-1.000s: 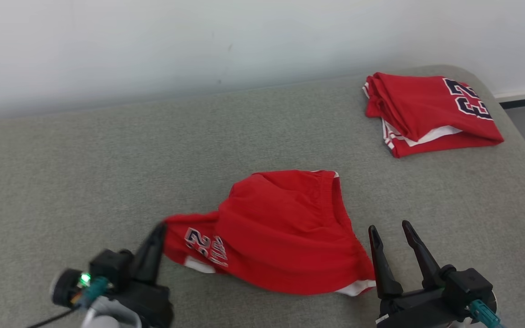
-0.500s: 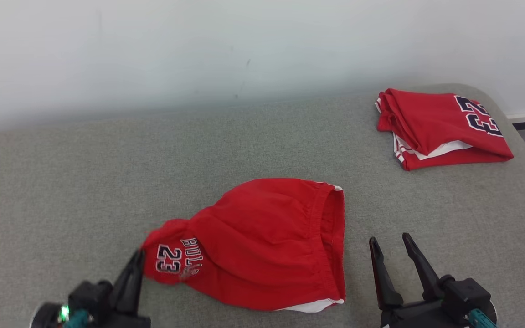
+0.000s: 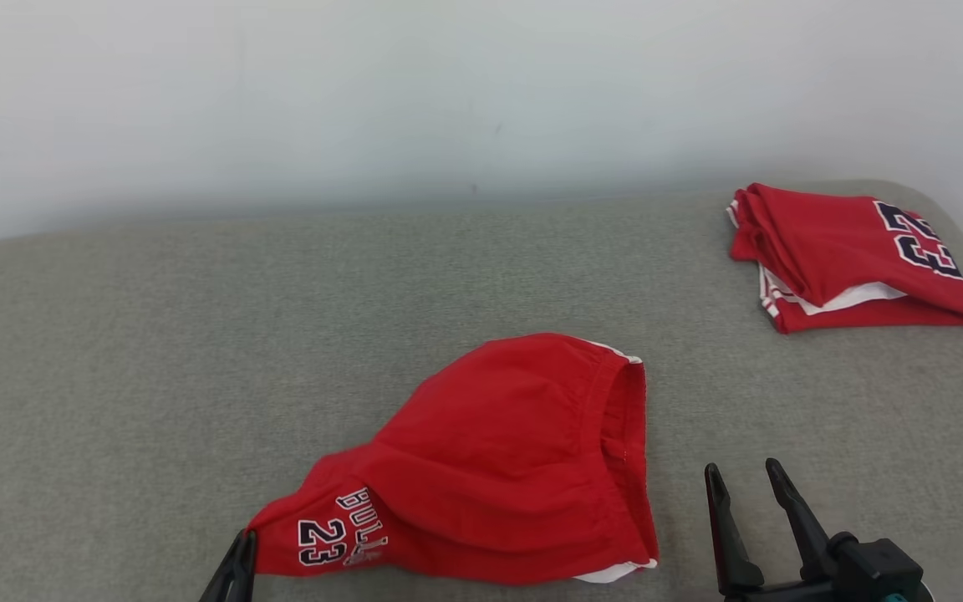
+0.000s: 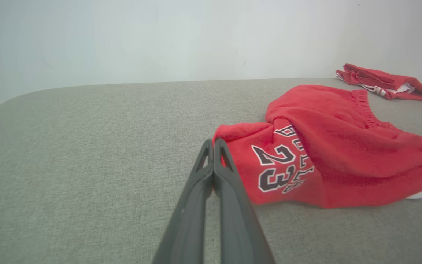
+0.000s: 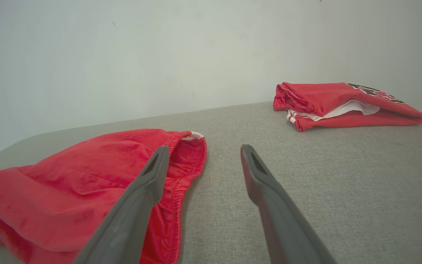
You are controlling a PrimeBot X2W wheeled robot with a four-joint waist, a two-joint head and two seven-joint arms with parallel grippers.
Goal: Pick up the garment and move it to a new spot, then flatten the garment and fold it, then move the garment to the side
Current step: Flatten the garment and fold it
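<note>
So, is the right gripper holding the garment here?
No, the right gripper stands open, apart from the garment on the grey surface.

grey pad [image 3: 197, 334] carries garment [image 3: 515, 451] and folded jersey [image 3: 833, 251].

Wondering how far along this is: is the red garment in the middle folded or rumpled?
Rumpled, not folded. The garment lies in a heap on the grey surface, one layer draped partly over the print, waistband gaping.
</note>
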